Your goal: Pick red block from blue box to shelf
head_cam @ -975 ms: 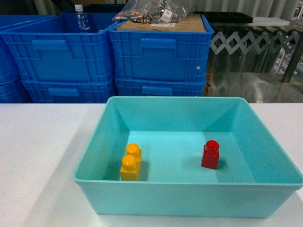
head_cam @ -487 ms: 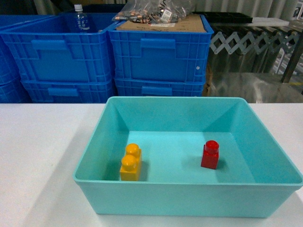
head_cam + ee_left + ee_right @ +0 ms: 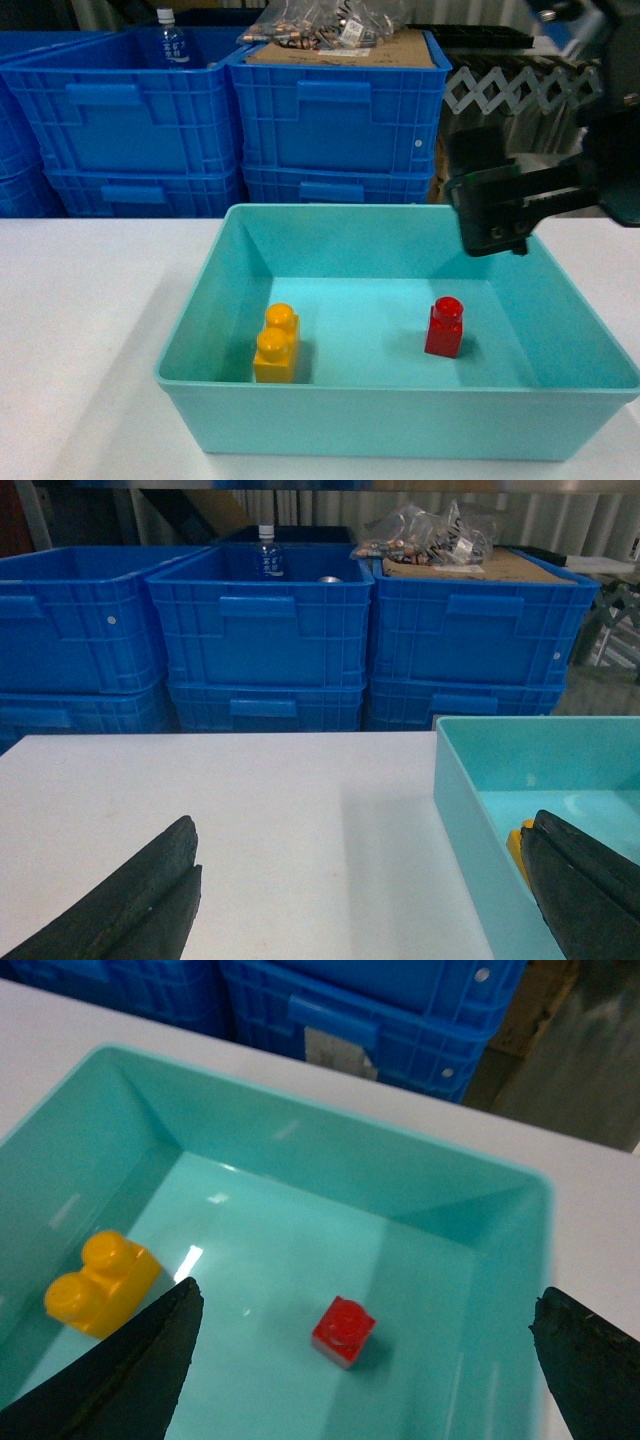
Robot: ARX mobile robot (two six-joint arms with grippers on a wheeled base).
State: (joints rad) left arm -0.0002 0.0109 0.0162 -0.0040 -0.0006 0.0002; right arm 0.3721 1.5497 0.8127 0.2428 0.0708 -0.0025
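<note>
- Entering the head view from the upper right, the right gripper [image 3: 497, 222] now hangs above the far right part of the large light turquoise plastic tub [image 3: 400, 408], where half a second ago no arm showed at all; I judge the reach for the block has only just begun
- Its black fingers end-on in this view are too dark to tell how far apart they stand; nothing hangs from them
- The small glossy red plastic brick with one round stud [image 3: 444, 327] stands upright on the tub floor, below the fingers and a little nearer the camera, apart from them and in the same spot as before
- The yellow-orange two-stud plastic brick [image 3: 277, 344] lies well to the left of the fingers, by the tub's near left wall, also unmoved
- Behind the tub stand dark blue ribbed plastic crates [image 3: 340, 110]; one holds a clear bottle [image 3: 172, 42], another a cardboard sheet under clear bags
- In the left wrist view the left gripper [image 3: 370, 895] spreads its fingers wide over the bare white table [image 3: 250, 820], gripping nothing; the tub's left wall lies just inside the right fingertip, with a sliver of the yellow-orange brick showing beside it
- In the right wrist view the right fingers stand spread fully wide and empty; the red brick sits between them, slightly nearer the left fingertip, on the tub floor below
- The yellow-orange brick lies just beyond the left fingertip
- The steel shelf posts cannot be made out clearly here, so the set-down place is yet to be faced
</note>
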